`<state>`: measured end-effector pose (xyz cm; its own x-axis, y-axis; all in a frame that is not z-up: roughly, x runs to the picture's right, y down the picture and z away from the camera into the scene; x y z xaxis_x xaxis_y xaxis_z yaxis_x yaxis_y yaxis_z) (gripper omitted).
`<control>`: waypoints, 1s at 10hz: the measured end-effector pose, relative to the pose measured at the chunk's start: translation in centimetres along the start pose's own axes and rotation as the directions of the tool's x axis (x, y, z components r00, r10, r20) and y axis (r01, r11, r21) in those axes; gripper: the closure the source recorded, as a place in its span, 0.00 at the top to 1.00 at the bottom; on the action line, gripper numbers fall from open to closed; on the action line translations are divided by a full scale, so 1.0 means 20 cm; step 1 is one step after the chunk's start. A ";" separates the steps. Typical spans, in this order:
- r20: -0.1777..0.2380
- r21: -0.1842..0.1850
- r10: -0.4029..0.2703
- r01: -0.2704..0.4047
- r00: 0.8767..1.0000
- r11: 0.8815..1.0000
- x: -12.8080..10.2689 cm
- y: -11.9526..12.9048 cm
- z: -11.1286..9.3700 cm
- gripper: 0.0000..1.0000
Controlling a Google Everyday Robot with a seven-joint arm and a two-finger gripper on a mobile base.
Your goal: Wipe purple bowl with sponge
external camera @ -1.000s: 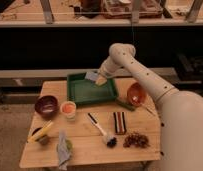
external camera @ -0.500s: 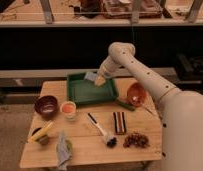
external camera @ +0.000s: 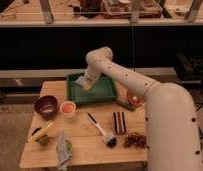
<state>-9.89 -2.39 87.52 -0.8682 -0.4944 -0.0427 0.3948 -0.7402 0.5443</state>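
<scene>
one gripper (external camera: 87, 84), clamped shut on the one small flat grey-blue sponge (external camera: 81, 80), hangs over one green plastic tray (external camera: 107, 93). one round dark purple bowl (external camera: 46, 106) sits well apart, down-left of it in the view, on the wooden table (external camera: 90, 146). dark shelving stands behind.

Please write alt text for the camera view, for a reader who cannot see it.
A white robot arm holds its gripper over the green tray, jaws shut on a grey-blue sponge. The purple bowl stands apart, at the picture's left on the wooden table.

Lab, wooden table (external camera: 90, 149), cluttered shelf (external camera: 60, 21)
</scene>
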 end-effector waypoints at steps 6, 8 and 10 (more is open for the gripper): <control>-0.013 -0.022 0.106 -0.107 0.994 0.994 0.20 -0.12 0.16 0.03; 0.011 -0.024 0.165 -0.164 0.986 0.986 0.23 -0.13 0.16 0.03; 0.025 -0.035 0.225 -0.224 0.974 0.974 0.34 -0.18 0.15 0.03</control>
<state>-18.08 -1.70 87.90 -0.7644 -0.6366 0.1023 0.5897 -0.6260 0.5103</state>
